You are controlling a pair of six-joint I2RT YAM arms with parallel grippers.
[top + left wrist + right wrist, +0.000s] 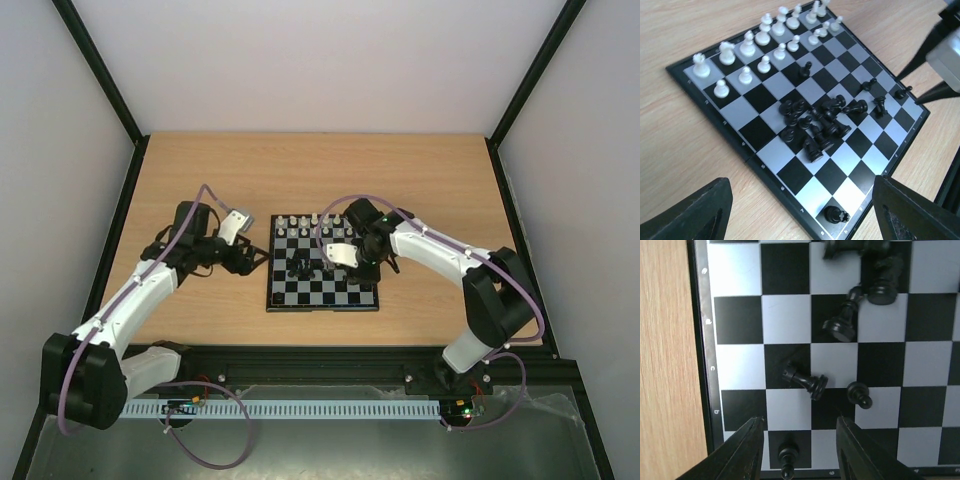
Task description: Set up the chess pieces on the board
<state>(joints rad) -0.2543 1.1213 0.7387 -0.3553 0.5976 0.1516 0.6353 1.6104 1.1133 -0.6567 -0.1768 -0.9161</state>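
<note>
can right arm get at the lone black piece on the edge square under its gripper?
Probably yes. The right gripper is open, and in its wrist view the black piece sits alone between the fingers by the board's rim. The toppled piece and pawn nearby lie outside the jaws.

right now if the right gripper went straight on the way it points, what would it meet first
Probably the small black piece at the edge of the board, between the open fingers of the right gripper. Depth is unclear, so the fingers may pass either side and land on the board.
</note>
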